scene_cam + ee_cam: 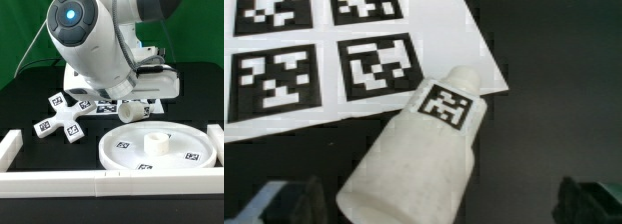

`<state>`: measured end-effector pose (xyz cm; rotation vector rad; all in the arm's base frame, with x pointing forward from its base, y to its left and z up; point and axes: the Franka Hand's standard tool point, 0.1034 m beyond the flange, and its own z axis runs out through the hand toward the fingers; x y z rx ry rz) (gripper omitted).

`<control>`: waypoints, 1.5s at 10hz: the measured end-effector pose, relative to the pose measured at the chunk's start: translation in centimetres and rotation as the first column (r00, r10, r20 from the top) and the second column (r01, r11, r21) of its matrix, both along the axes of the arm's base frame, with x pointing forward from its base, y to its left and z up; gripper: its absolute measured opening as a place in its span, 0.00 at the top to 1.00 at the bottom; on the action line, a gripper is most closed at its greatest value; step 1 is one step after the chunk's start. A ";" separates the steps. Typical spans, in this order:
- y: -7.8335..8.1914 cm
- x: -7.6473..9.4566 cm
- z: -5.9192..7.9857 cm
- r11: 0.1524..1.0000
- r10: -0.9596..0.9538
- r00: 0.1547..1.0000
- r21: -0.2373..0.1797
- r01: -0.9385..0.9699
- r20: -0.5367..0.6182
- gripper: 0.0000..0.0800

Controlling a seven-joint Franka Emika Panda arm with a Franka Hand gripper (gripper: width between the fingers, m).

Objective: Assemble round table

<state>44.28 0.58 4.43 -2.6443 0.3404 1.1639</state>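
The short cylindrical leg [423,150] is white with a tag near one end. It lies on its side, partly on the marker board [331,60] and partly on the black table. My gripper [438,205] is open just above it, with one dark finger [287,200] on each side of the leg's near end, not touching it. In the exterior view the leg [127,113] shows under the arm, and the gripper itself is mostly hidden there. The large round disc [130,150] with its central hub [155,140] lies at the front right. The cross-shaped base [62,116] lies at the left.
A long white rail frame [100,182] runs along the front of the table, with ends turning back at the exterior view's left [10,145] and right [214,140]. The marker board [95,102] lies behind the disc and the base.
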 end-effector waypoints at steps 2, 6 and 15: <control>0.1 -0.7 -0.5 1.000 -0.003 1.000 -0.003 0.003 -0.027 0.19; 0.6 -2.4 -2.3 1.000 0.018 1.000 0.006 -0.018 -0.017 0.19; 1.3 0.1 -2.1 0.999 0.032 0.999 0.010 -0.032 0.005 0.19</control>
